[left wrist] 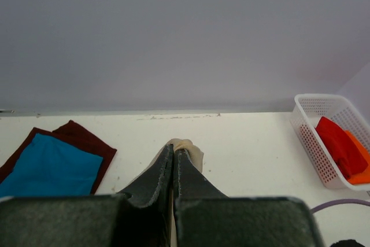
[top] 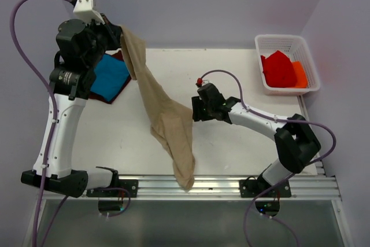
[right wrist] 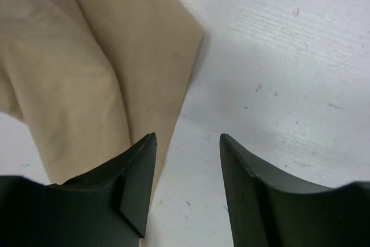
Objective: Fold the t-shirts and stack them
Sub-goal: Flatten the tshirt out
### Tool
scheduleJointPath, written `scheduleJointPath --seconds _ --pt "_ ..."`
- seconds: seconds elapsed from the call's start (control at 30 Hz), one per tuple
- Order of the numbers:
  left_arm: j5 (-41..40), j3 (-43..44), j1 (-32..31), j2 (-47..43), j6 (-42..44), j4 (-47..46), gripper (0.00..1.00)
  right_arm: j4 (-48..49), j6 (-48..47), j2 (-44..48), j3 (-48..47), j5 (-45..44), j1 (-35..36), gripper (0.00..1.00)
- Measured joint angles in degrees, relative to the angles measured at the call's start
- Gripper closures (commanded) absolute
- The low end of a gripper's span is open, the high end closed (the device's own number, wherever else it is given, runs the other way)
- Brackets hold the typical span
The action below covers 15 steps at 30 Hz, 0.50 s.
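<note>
Step in hand: spreading the tan t-shirt (top: 167,117) before folding.

- Left gripper (left wrist: 174,153): pressed together on one end of the tan t-shirt, raised above the far-left corner of the tabletop (top: 127,148). A nub of tan cloth shows at the fingertips.
- The tan t-shirt hangs from that pinch in a twisted, roped band. It runs diagonally across the tabletop, and its free end droops over the near edge.
- Right gripper (right wrist: 188,138): spread, low over the middle of the tabletop, holding nothing. The shirt's side edge lies under its left finger; bare surface shows between the jaws.
- Blue t-shirt (top: 110,76): folded, lying on the maroon t-shirt (top: 107,98) at the far-left corner. That looks like the stack so far.
- White basket (top: 277,38) at the far-right corner holds red and orange cloth.

Judgement: two shirts appear done; the tan one is not yet laid flat.

To do this step well:
- Shift the right gripper sideways until the cloth edge sits fully between the jaws, then close on a single layer at a hem or corner.
- Draw the two grippers apart so the twist opens out.
- Lower the shirt flat onto the middle of the tabletop, away from the stack.

Risk: closing in the present position may catch only a sliver of cloth, or nothing.
</note>
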State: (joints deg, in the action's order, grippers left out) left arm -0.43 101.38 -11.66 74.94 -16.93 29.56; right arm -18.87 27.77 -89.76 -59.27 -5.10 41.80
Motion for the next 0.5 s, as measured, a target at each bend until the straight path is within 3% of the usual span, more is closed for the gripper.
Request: scheduleJointPath --seconds 0.5 --pt "-0.46 -4.79 0.0 -6.1 0.0 0.07 1.0 3.39 -2.14 -18.01 -10.93 4.83 -4.07 0.51"
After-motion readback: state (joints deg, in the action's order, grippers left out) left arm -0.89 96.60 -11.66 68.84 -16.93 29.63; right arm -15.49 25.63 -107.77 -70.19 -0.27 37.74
